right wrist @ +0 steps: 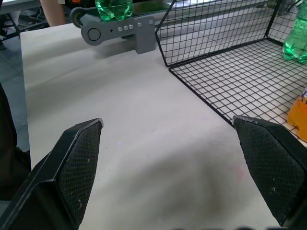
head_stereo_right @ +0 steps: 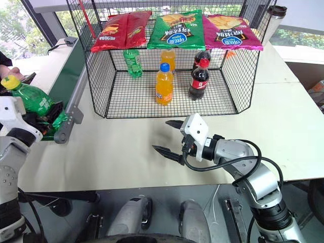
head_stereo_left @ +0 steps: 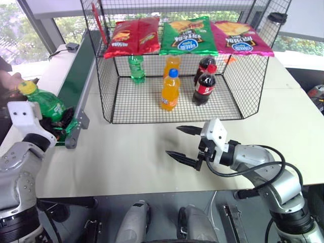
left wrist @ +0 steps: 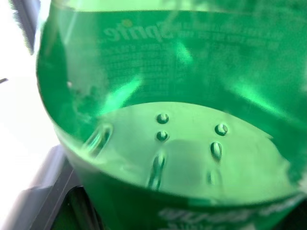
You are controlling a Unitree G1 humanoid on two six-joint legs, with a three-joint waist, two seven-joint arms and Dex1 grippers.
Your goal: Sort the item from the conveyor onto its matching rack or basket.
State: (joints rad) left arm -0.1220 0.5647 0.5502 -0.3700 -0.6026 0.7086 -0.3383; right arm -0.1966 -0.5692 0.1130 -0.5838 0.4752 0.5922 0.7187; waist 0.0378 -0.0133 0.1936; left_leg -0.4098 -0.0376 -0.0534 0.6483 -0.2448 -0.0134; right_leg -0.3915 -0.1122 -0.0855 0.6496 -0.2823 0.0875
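Nearest the camera, at about five o'clock, my right gripper (head_stereo_left: 185, 143) hovers over the pale table (head_stereo_left: 131, 157) with its two black fingers spread wide and nothing between them. At nine o'clock my left gripper (head_stereo_left: 50, 123) is clamped on the green soda bottle (head_stereo_left: 44, 103), yellow cap tilted up and away, at the near end of the conveyor (head_stereo_left: 76, 76). At twelve o'clock stands the black wire basket (head_stereo_left: 172, 109), holding another green bottle (head_stereo_left: 136, 68), two orange bottles and two colas, with chip bags on top. I judge the pick-up is just made. Next I must lift the bottle clear of the conveyor frame, carry it rightward through the basket's open front, and stand it beside the matching green one.
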